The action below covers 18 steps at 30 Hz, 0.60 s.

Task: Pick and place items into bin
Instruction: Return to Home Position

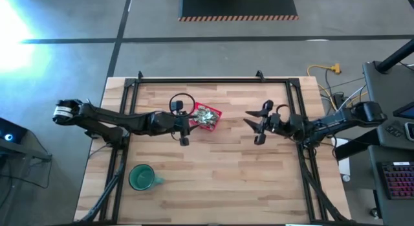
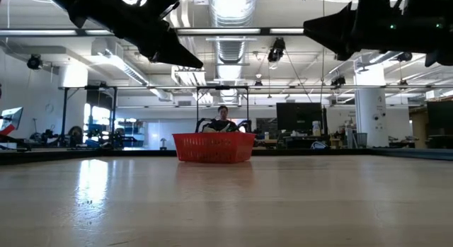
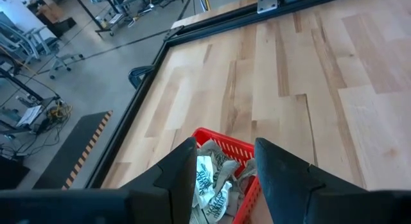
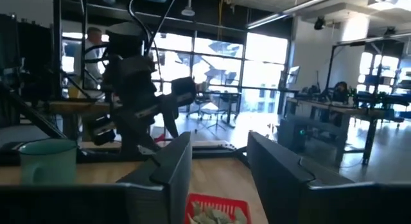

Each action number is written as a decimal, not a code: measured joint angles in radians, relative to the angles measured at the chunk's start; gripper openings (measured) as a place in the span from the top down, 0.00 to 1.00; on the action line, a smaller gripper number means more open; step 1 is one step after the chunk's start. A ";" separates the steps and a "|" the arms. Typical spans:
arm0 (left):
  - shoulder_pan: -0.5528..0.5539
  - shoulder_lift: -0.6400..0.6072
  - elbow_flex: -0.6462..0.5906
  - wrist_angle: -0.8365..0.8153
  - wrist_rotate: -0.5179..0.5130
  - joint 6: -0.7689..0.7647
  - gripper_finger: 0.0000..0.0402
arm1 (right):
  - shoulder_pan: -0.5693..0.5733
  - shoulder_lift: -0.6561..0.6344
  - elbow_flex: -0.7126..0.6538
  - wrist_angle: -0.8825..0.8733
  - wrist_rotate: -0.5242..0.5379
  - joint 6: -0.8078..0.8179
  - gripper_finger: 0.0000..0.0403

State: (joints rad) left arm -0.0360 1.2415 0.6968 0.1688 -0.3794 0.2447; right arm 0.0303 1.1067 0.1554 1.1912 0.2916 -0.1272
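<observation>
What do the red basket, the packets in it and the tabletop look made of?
Red basket: likely moulded plastic, matte, perforated mesh walls. Packets: crinkled paper or foil, pale with green print; cannot tell which. Tabletop: wood, butcher-block strips, light sheen.

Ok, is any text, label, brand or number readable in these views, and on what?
No text can be read in any view.
Packets in the red basket: green print, too blurred to read.
Green mug: no marking visible.
Floor mat: hazard stripes only, no words.
</observation>
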 joint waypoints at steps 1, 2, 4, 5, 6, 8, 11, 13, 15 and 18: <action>0.000 0.000 0.000 0.000 0.000 0.001 0.65 | 0.000 -0.008 -0.006 0.004 0.000 -0.002 0.65; 0.000 0.000 0.000 0.000 0.000 0.002 0.65 | 0.000 -0.020 -0.013 0.004 0.000 -0.004 0.65; 0.000 0.000 0.000 0.000 0.000 0.002 0.65 | 0.001 -0.056 -0.031 0.002 -0.001 -0.010 0.66; 0.000 0.000 0.000 -0.002 0.000 0.002 0.65 | 0.000 -0.078 -0.041 0.002 -0.001 -0.015 0.66; 0.000 0.000 0.000 -0.004 0.000 0.002 0.65 | 0.000 -0.106 -0.055 0.001 0.000 -0.019 0.65; 0.000 0.000 0.000 -0.005 0.000 0.003 0.65 | 0.001 -0.168 -0.083 -0.009 -0.001 -0.023 0.65; 0.000 0.000 0.000 -0.006 0.000 0.004 0.65 | 0.000 -0.269 -0.135 -0.014 -0.001 -0.012 0.64; 0.000 0.000 -0.001 -0.007 0.000 0.004 0.65 | 0.000 -0.335 -0.147 -0.076 -0.003 0.000 0.64; 0.000 0.000 -0.002 -0.007 0.000 0.005 0.65 | 0.000 -0.409 -0.145 -0.182 -0.020 0.000 0.65; 0.000 0.000 -0.002 -0.006 0.000 0.005 0.65 | 0.000 -0.510 -0.124 -0.368 -0.059 -0.013 0.66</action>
State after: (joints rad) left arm -0.0360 1.2415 0.6952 0.1626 -0.3794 0.2493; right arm 0.0303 0.5967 0.0312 0.8230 0.2325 -0.1397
